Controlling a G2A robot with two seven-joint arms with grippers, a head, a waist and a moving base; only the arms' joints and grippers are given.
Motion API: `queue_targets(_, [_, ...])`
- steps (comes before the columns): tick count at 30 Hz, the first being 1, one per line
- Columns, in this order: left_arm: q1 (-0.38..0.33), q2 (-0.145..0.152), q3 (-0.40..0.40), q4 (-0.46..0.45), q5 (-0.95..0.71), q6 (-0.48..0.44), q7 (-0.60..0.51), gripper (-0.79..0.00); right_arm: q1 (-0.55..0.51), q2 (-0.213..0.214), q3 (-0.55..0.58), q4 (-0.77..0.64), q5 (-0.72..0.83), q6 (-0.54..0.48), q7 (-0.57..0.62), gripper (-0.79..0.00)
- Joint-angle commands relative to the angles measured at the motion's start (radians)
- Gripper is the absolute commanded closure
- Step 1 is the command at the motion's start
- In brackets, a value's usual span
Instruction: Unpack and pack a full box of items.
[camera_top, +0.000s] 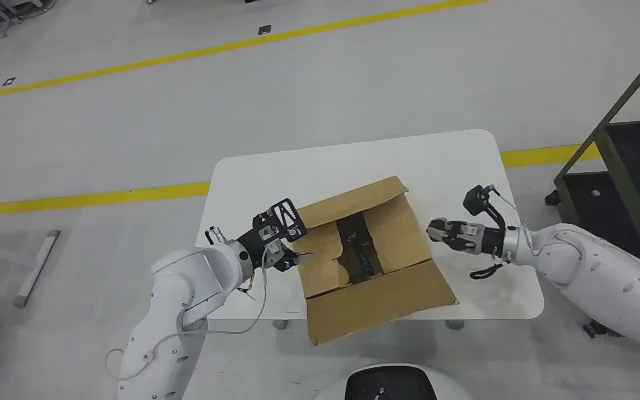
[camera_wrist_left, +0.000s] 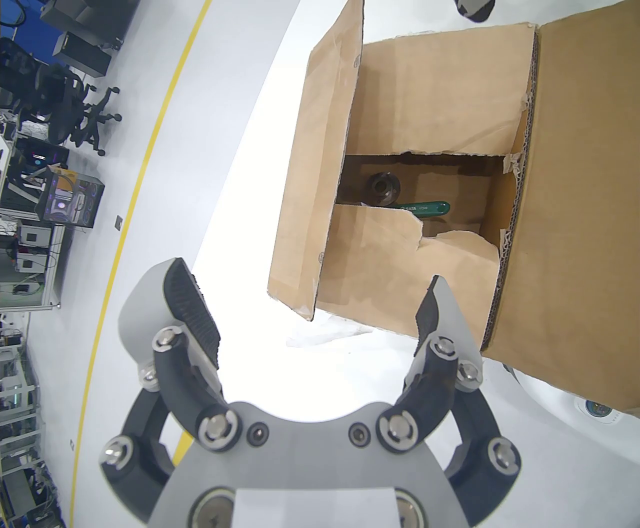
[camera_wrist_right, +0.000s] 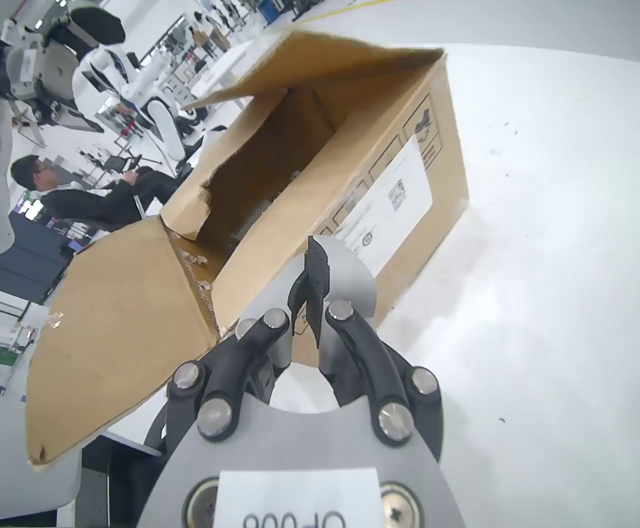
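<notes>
On the left of the bench (camera_top: 470, 160), the left arm's jaws are spread wide and empty, just beside the left wall of the open cardboard box (camera_top: 395, 285). Mid-bench the box is set with its flaps folded outward. Inside it, a green-handled tool (camera_wrist_left: 425, 207) and a dark round part (camera_wrist_left: 384, 185) are partly hidden by a torn inner flap (camera_wrist_left: 380, 240). To the right, the right arm's jaws are pressed together on nothing, near the box wall marked by a white label (camera_wrist_right: 395, 200).

Left gripper (camera_wrist_left: 320, 305) spread wide, empty, above white table (camera_wrist_left: 250, 240), beside open cardboard box (camera_wrist_left: 435, 120). Torn inner flaps; green-handled tool (camera_wrist_left: 425, 208) and dark round part (camera_wrist_left: 384, 186) inside.
</notes>
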Motion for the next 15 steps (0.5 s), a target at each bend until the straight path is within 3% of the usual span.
queue_targets(1, [0.000,0.000,0.000,0.000,0.000,0.000,0.000,-0.785,0.002,-0.013,-0.009,-0.002,-0.006,0.000,0.023,0.000])
queue_targets(11, [0.000,0.000,0.000,0.000,0.000,0.000,0.000,-0.785,0.015,-0.071,-0.041,-0.007,-0.048,-0.057,0.126,0.000])
queue_targets(15, [0.000,0.000,0.000,0.000,0.000,0.000,0.000,-0.785,0.014,-0.076,-0.029,-0.040,-0.099,-0.049,0.146,0.000])
